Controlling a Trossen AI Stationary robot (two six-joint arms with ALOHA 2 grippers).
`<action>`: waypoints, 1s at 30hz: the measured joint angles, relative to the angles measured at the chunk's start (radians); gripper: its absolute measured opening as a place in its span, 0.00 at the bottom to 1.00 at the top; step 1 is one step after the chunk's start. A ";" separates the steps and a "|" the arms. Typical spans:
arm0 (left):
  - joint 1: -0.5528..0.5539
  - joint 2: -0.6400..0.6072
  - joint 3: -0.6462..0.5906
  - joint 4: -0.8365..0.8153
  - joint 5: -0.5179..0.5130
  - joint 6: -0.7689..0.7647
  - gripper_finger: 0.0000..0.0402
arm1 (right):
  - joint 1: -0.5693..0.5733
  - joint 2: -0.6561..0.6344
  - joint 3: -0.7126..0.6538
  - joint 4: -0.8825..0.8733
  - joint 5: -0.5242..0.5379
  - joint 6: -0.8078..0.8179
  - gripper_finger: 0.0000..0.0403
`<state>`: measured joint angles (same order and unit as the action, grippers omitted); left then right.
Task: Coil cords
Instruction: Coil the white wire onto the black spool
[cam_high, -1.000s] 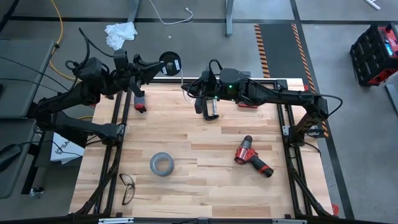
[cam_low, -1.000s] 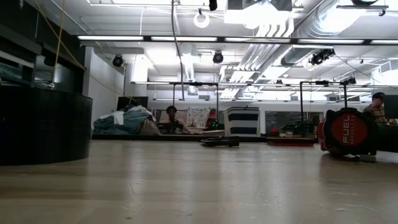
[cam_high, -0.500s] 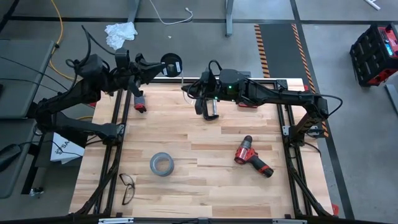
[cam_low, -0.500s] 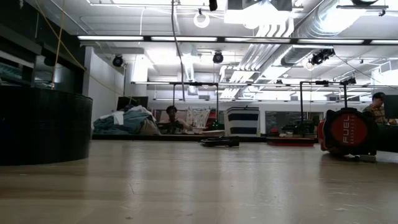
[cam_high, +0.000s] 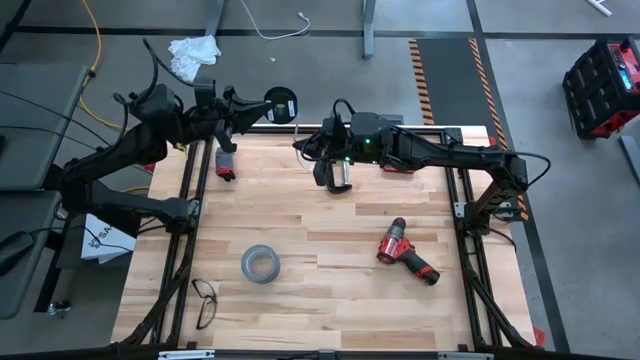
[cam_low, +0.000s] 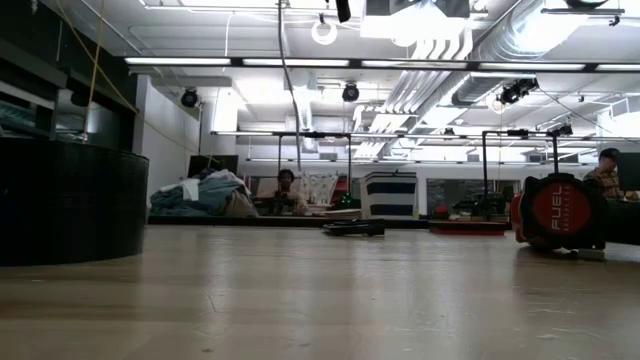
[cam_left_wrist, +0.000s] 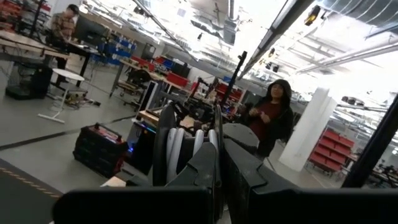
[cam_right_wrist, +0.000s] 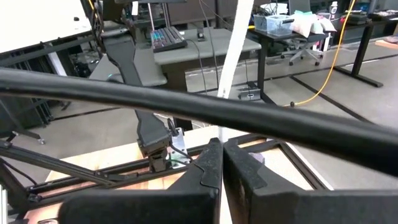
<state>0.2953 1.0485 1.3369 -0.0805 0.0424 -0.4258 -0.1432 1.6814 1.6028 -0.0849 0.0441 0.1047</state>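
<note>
Slowly the left arm has swung a little since the earlier picture, and the black round disc (cam_high: 279, 104) it carries now sits a bit farther toward 3 o'clock, just past the table's far edge. The left gripper (cam_high: 262, 106) has its fingers (cam_left_wrist: 208, 163) pressed together on the disc, which stands on its edge between them in the left wrist view (cam_left_wrist: 180, 149).

From the disc, the thin white cable (cam_high: 292, 130) runs down toward 6 o'clock and reaches the right gripper (cam_high: 300, 143), which waits at about 12 o'clock high above the wooden table (cam_high: 320, 290). Its fingers (cam_right_wrist: 208, 165) are pinched together on the cable, which rises straight up between them in the right wrist view (cam_right_wrist: 231, 62).

A grey tape roll (cam_high: 259, 264) lies at about 7 o'clock on the table. Black glasses (cam_high: 204, 301) lie near the 7 o'clock corner. A red drill (cam_high: 405, 251) lies at about 4 o'clock. A small red and grey thing (cam_high: 224, 164) stands near 10 o'clock, and I cannot tell what it is.

On the floor past the table lie a white rag (cam_high: 192, 53), a yellow extension cord (cam_high: 93, 45) and a loose white cable (cam_high: 270, 30). A person in a dark hood (cam_left_wrist: 272, 118) stands in the room.
</note>
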 joint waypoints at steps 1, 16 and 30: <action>0.002 0.004 0.000 0.001 0.009 0.000 0.01 | 0.000 0.000 0.000 -0.001 0.000 0.000 0.00; 0.086 0.020 0.000 -0.084 0.104 0.011 0.01 | 0.000 0.000 0.000 -0.053 0.000 -0.019 0.00; 0.081 0.013 -0.065 -0.013 0.099 -0.042 0.01 | 0.000 0.000 0.000 -0.055 -0.023 -0.017 0.00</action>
<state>0.3758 1.0613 1.2721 -0.0937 0.1411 -0.4679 -0.1432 1.6814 1.6028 -0.1394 0.0209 0.0875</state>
